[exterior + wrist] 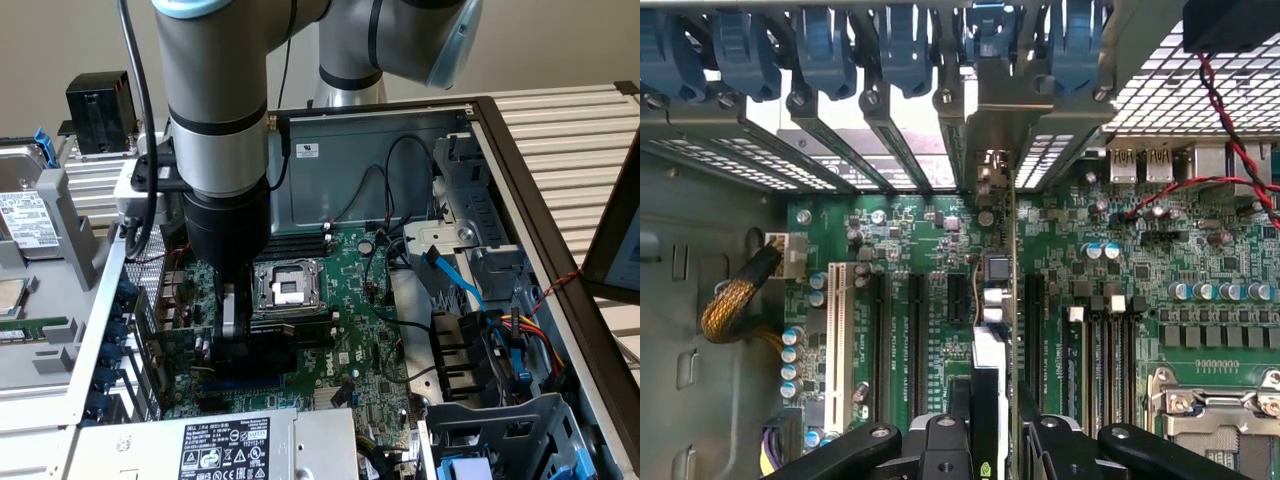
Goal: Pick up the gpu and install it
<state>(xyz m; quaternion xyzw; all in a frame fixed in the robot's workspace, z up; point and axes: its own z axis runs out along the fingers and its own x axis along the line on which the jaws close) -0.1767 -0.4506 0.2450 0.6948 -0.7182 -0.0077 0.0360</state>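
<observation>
While the claw [992, 445] grips the gpu [988, 345] edge-down at the motherboard [910, 235] slots straight beneath it, pickup looks done, but seating is unconfirmed and it is not yet released.

Exterior view raised, angled down into open computer case [340, 180], wrist view close above, looking past pincer [992, 432], both sharing motherboard [365, 310] [930, 235].

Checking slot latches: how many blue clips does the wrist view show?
6 blue clips, side by side in one row along the case's rear slot openings; more may be hidden beyond the edge.
</observation>
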